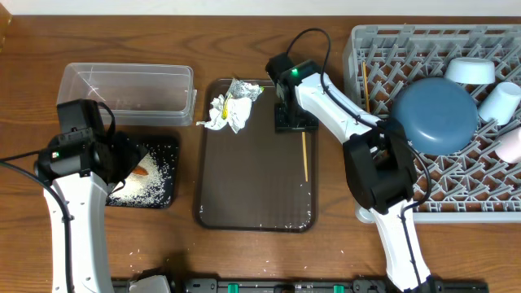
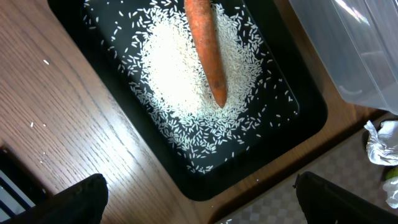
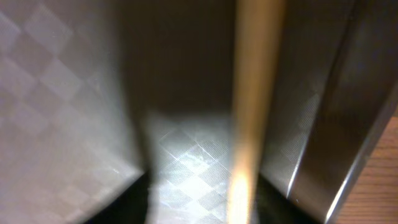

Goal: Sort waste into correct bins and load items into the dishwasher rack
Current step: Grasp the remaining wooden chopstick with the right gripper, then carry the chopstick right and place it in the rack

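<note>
Overhead, the right end effector (image 1: pixel 295 122) hides the chopstick (image 1: pixel 305 159) top; its blurry wrist view can't settle any pinch; left end effector (image 2: pixel 208 202) spread wide.

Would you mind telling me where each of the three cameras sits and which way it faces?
Overhead: above the table, looking straight down on the brown tray, dishwasher rack, left arm and right arm.
Left wrist: on the left arm, facing down at the black tray with rice and carrot; left gripper, open, shows at the bottom corners.
Right wrist: very close, blurred, facing a chopstick on the brown tray; nothing of the arm is clear.
Shared: overhead and left wrist both show the black tray.
</note>
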Controlling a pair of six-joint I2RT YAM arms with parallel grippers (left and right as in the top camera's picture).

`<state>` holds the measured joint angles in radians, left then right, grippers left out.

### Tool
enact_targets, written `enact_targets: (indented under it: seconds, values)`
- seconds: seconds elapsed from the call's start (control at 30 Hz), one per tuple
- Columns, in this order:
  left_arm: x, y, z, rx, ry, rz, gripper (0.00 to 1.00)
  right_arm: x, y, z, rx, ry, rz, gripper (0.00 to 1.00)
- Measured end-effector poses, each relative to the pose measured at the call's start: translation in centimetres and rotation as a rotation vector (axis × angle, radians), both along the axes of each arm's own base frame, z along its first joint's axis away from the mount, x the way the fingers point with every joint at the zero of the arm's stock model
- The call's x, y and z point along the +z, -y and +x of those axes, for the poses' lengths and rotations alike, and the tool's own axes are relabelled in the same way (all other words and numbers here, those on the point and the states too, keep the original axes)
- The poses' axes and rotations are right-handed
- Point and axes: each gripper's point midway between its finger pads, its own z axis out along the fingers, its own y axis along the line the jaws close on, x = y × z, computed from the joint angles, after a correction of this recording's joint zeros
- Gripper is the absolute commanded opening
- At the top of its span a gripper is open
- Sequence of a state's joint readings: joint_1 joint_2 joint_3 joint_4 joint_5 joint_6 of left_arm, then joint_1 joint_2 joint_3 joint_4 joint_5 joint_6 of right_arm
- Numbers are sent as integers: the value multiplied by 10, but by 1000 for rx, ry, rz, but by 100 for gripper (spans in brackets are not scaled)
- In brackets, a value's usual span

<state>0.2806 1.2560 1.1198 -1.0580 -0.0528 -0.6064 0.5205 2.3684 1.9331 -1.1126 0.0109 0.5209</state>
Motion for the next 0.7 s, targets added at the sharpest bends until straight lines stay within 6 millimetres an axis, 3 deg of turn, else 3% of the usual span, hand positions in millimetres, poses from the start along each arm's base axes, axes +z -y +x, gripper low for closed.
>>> enact_targets:
  seconds: [0.27, 0.43, 0.57, 0.7]
  values:
    - [0, 0, 0, 0, 0, 0, 98, 4, -6, -3, -9, -26, 44, 1]
    - [0, 0, 0, 0, 0, 0, 99, 38, -9, 11, -4, 15, 132, 1]
    - [0, 0, 0, 0, 0, 0, 98, 106, 14, 32, -12, 152, 210, 1]
    - [0, 0, 0, 0, 0, 0, 98, 190, 58, 52, -29, 352, 255, 1]
